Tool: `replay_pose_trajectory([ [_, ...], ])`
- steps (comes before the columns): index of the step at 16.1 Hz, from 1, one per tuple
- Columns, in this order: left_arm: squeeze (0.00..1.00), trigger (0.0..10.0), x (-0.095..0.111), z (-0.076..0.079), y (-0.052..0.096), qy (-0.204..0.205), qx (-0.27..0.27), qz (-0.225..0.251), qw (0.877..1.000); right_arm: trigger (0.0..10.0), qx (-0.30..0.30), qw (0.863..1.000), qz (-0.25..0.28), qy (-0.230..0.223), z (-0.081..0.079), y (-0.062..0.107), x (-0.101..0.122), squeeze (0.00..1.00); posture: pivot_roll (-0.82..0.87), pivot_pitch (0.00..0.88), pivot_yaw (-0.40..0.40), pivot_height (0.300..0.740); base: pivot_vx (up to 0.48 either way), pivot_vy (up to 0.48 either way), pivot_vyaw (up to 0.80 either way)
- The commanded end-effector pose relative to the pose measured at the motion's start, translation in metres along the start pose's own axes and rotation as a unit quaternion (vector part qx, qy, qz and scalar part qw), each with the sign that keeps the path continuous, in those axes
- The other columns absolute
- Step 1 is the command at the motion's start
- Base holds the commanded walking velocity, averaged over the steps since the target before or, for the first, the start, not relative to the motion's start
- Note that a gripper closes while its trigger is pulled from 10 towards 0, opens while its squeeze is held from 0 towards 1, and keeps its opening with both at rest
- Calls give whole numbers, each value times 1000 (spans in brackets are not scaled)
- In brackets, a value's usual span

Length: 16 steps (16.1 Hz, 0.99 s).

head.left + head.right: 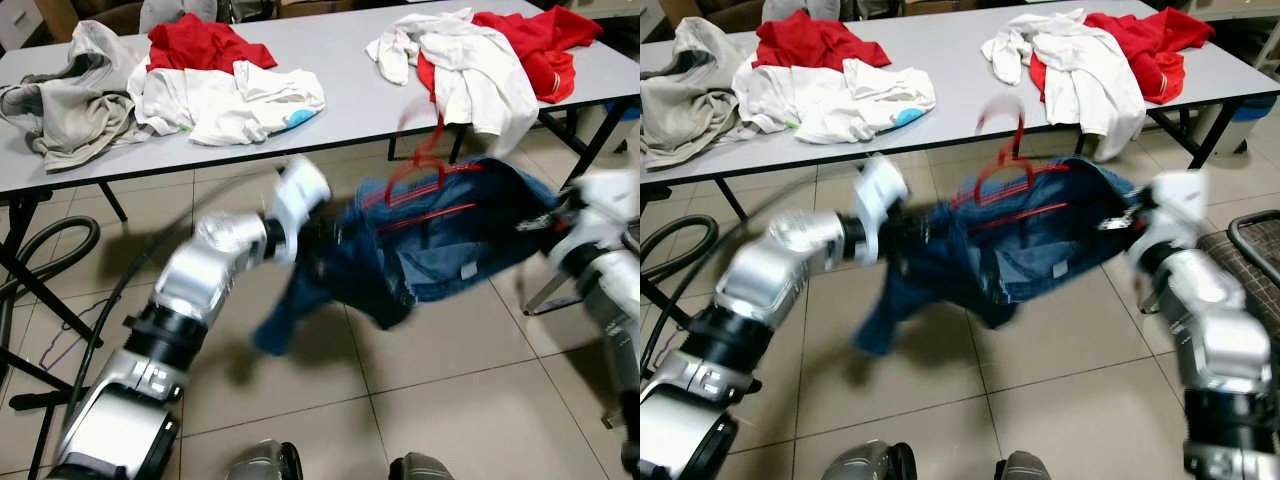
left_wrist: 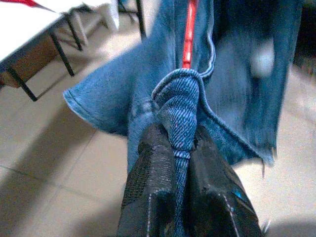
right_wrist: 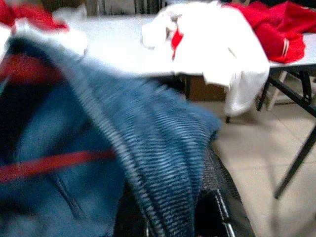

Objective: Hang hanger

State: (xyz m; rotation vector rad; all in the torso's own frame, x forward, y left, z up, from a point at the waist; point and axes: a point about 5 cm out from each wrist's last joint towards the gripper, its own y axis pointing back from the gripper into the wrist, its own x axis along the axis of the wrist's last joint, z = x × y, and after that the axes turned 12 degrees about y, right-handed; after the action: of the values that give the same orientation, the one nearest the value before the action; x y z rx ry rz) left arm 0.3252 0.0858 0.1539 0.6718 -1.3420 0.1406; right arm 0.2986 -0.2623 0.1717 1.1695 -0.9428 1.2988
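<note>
Left hand (image 2: pixel 182 148) clenched on jeans (image 1: pixel 440 240) waistband. Red hanger (image 1: pixel 425 160) inside jeans, held in the air between both hands, before tabletop (image 1: pixel 340 60). Right hand (image 1: pixel 1140 215) at other edge, grip unclear.

Blue denim on the jeans (image 1: pixel 440 240), darker inside the waistband, with a pale tag showing (too blurred to read). Red on the hanger (image 1: pixel 425 165), hook and bars alike. Black on the left gripper (image 2: pixel 185 197) fingers, pinched on a fold of blue twill weave; black too on the right gripper (image 3: pixel 212 202). Silver and white on both arms. Pale grey on the table (image 1: pixel 330 60) top, black on its legs. Red, white and beige among the clothes (image 1: pixel 225 85) heaped there, one patch of light blue. Beige on the floor tiles (image 1: pixel 450 400), darker grout lines between.
</note>
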Motion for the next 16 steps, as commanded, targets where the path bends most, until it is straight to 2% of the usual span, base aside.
replay_pose_trajectory([
  [1, 0, 0, -3, -3, 3, -54, 4, -31, 998, 0, -17, 999, 24, -28, 14, 1, 13, 0, -206, 0, 82, 740, 0, 0, 0],
  [2, 0, 0, -13, -8, 8, -95, 8, -71, 993, 0, -36, 997, 31, -54, 29, 3, 18, 0, -206, 0, 83, 740, 0, 0, 0],
  [3, 0, 0, -19, -11, 11, -119, 9, -95, 988, 0, -44, 996, 34, -68, 37, 4, 21, 0, -206, 0, 83, 740, 0, 0, 0],
  [4, 0, 0, -31, -16, 16, -146, 6, -133, 980, 0, -45, 993, 38, -103, 47, 6, 26, 0, -207, 0, 83, 740, 0, 0, 0],
  [6, 0, 0, -45, -22, 21, -155, 10, -176, 972, 0, -26, 988, 36, -151, 55, 12, 28, 0, -209, 0, 86, 740, 0, 0, 0],
  [7, 0, 0, -49, -24, 23, -157, 15, -189, 969, 0, -29, 986, 37, -160, 58, 14, 27, 0, -212, 0, 89, 740, 0, 0, 0],
  [8, 0, 0, -60, -27, 26, -172, 15, -226, 959, 0, -48, 981, 44, -183, 67, 19, 28, 0, -217, 0, 96, 740, 0, 0, 0],
  [9, 0, 0, -64, -27, 27, -190, 11, -243, 951, 0, -54, 978, 49, -196, 70, 19, 28, 0, -217, 0, 96, 740, 0, 0, 0],
  [11, 0, 0, -67, -24, 21, -255, 13, -265, 930, 0, -65, 960, 70, -262, 72, 16, 33, 0, -222, 0, 103, 740, 0, 0, 0],
  [14, 0, 0, -60, -12, 3, -286, 7, -224, 932, 0, -36, 960, 60, -273, 57, 7, 34, 0, -218, 0, 96, 740, 0, 0, 0],
  [15, 0, 0, -58, -7, -3, -255, 4, -203, 945, 0, -24, 960, 58, -274, 47, 3, 33, 0, -214, 0, 96, 740, 0, 0, 0],
  [16, 0, 0, -58, -6, -4, -228, -1, -193, 954, 0, -12, 964, 56, -259, 42, 2, 34, 0, -210, 0, 97, 740, 0, 0, 0],
])
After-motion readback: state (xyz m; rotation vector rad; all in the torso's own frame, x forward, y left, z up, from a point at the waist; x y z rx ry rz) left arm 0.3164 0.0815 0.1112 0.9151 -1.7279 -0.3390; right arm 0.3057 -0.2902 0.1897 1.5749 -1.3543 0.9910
